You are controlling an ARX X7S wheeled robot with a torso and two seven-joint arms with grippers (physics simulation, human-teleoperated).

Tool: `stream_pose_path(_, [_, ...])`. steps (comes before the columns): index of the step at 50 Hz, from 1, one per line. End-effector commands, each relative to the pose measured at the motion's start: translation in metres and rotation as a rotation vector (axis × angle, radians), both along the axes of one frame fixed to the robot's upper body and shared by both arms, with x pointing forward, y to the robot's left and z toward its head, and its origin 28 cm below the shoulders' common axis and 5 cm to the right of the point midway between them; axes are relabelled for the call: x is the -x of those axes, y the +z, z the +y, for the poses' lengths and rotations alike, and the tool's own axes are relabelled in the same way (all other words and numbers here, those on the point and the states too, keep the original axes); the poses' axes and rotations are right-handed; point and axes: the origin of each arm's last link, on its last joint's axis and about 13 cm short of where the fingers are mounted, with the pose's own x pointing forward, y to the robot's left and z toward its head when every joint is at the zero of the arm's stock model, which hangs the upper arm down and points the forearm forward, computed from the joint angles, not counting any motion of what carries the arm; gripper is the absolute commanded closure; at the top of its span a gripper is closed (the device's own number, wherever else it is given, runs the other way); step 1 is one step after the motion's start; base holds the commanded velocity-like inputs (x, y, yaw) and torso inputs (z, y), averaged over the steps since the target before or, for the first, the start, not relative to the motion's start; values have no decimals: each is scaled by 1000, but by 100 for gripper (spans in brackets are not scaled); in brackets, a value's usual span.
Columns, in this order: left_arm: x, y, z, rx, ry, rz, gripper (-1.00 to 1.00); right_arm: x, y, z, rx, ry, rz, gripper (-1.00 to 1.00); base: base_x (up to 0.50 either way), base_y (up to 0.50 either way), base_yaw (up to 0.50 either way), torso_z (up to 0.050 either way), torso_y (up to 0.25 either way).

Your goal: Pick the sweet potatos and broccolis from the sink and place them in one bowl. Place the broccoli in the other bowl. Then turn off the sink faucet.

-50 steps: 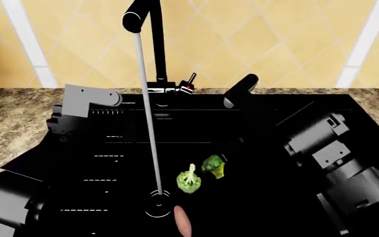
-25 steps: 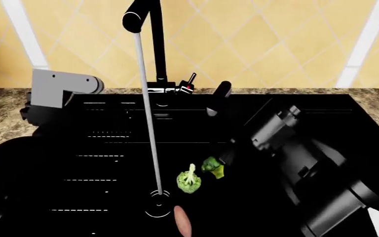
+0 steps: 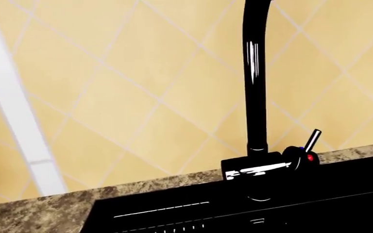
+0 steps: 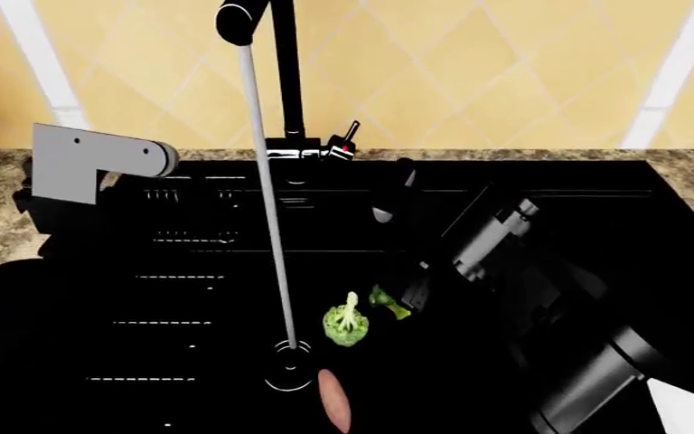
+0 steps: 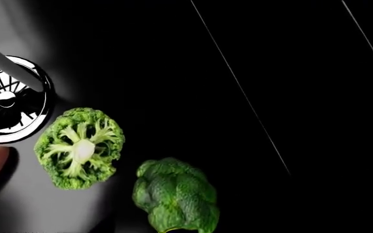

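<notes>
Reaching deeper than before, the right arm [image 4: 528, 271] hangs over two broccoli heads [image 4: 346, 324] in the sink [image 4: 202, 271]; neither claw's state can be told.

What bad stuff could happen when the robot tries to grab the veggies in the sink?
The two broccolis lie close together, so the right end effector might bump one while grabbing the other. Water pours beside them, so they may be slippery. The sweet potato sits by the drain at the picture's edge, easy to miss.
</notes>
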Motion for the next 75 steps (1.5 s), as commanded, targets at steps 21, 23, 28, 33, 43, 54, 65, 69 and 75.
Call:
stream_pose_path(21, [3, -2, 2, -10, -5, -12, -100, 4, -14, 2, 42, 12, 39, -100, 0, 0, 0, 0, -92])
stream_pose_path(23, [4, -2, 3, -12, -4, -14, -100, 3, -14, 3, 44, 12, 31, -100, 0, 0, 0, 0, -94])
stream_pose_path(28, [2, -5, 3, -14, -5, -7, -100, 3, -15, 3, 47, 16, 24, -100, 0, 0, 0, 0, -92])
stream_pose_path(33, [5, -2, 11, -12, -6, -10, -100, 4, -17, 4, 47, 16, 25, -100, 0, 0, 0, 0, -92])
stream_pose_path(43, [5, -3, 19, 0, 8, -12, -100, 2, -13, 5, 47, 22, -38, 100, 0, 0, 0, 0, -46])
stream_pose_path(54, [12, 0, 33, 6, 11, -7, -100, 3, -1, 6, 32, 31, -103, 100, 0, 0, 1, 0, 0])
stream_pose_path(65, [0, 2, -2, 7, 10, -6, -100, 22, 53, 14, -33, 54, -220, 100, 0, 0, 0, 0, 0])
stream_pose_path(69, [-1, 0, 1, 16, 12, -8, -100, 26, 64, 11, -7, 33, -268, 100, 0, 0, 0, 0, 0])
stream_pose_path(75, [0, 0, 3, 27, 6, -13, -100, 31, 83, 5, -12, -22, -385, 100, 0, 0, 0, 0, 0])
